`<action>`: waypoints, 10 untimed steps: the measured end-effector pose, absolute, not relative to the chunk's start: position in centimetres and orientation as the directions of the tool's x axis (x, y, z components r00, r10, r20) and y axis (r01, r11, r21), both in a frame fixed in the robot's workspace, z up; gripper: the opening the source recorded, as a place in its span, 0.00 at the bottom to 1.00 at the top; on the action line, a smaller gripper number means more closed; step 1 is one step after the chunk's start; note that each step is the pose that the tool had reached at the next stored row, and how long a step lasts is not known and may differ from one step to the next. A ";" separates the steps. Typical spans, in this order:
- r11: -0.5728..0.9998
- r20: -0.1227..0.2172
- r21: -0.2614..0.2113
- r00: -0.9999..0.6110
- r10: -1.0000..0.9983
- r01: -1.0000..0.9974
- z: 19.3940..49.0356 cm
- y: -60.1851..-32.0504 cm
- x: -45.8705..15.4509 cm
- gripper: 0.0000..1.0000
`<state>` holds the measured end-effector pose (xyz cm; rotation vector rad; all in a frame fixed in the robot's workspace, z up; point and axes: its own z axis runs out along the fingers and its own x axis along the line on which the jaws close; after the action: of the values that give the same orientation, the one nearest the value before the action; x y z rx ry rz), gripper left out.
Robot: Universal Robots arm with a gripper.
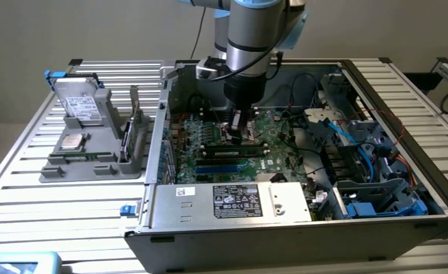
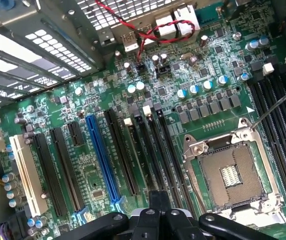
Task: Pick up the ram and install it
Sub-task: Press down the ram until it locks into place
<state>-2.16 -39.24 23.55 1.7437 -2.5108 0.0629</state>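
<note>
In the exterior view, an open computer case (image 1: 208, 240) stands on a slatted tabletop (image 1: 26, 194). The arm reaches down into it, and the end effector (image 1: 239, 130) hangs just above the motherboard (image 1: 278, 128). Its fingers are closed, and nothing can be made out between them.

The ram (image 1: 79, 155) appears to be the narrow green strip lying flat in the grey parts holder (image 1: 56, 171), to the exterior view's left of the case. It is just in front of the square CPU chip (image 1: 73, 141) and well apart from the end effector. Its long axis runs roughly across the view, one end towards the case and the other away from it. A larger green expansion card (image 1: 136, 134) stands on edge at the side of the holder nearest the case. Inside the case, a dark stick with a pale label (image 1: 232, 153) seems to be already seated in one memory slot.

In the wrist view, the end effector (image 2: 158, 212) has its fingers pressed together over the board, between the blue expansion slot (image 2: 102, 160) and the open CPU socket (image 2: 230, 175).

The risks, as I judge them:
- Closed fingers cannot take the stick.
- The case wall and the upright card stand between the end effector and the ram, so a low sideways move could strike either.
- A drop here could damage the exposed socket contacts or snag the red-and-black wire (image 2: 153, 30).
</note>
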 end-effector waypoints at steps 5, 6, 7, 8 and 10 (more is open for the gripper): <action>0.422 0.092 0.014 -0.419 -0.903 -0.906 23.6 -39.2 -2.2 0.11; 0.436 0.092 0.014 -0.433 -0.897 -0.900 23.6 -39.2 -2.2 0.11; 0.450 0.092 0.014 -0.447 -0.890 -0.893 23.6 -39.2 -2.2 0.11; 0.463 0.092 0.014 -0.460 -0.883 -0.886 23.5 -39.2 -2.2 0.11; 0.489 0.092 0.014 -0.486 -0.869 -0.872 23.5 -39.2 -2.2 0.11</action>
<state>-2.16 -39.24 23.54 1.5442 -2.6351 0.0527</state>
